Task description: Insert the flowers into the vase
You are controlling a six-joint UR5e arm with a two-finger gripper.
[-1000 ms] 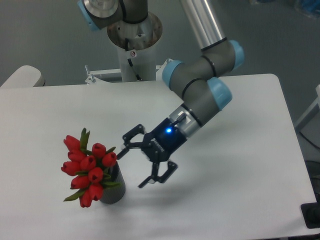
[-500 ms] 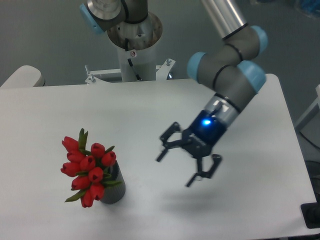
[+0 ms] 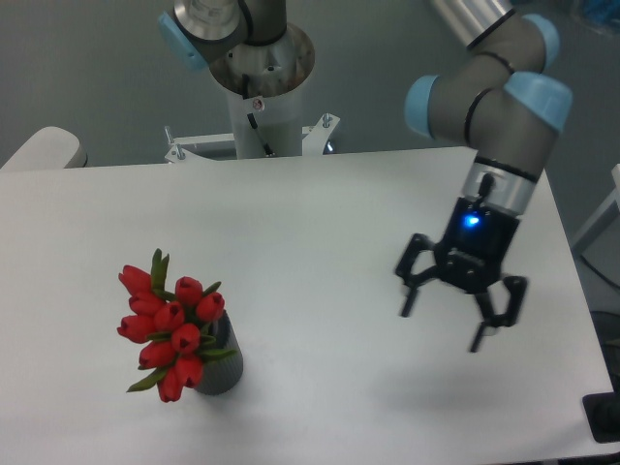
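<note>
The flowers [image 3: 170, 325], a bunch of red closed tulip buds with green leaves, stand in the vase [image 3: 220, 367], a small dark grey cylinder at the front left of the white table [image 3: 310, 213]. The buds lean out to the left and hide most of the vase's rim. My gripper [image 3: 442, 325] is open and empty. It hangs above the right part of the table, far to the right of the vase, with its fingers slanting forward, more level than down.
The arm's base column [image 3: 262, 82] stands behind the table's far edge. A pale rounded object [image 3: 39, 150] sits at the far left. A dark object [image 3: 605, 418] shows at the lower right corner, off the table.
My open gripper has moved away from the vase, from just right of the flowers to the right part of the table. The flowers and vase have stayed put.
</note>
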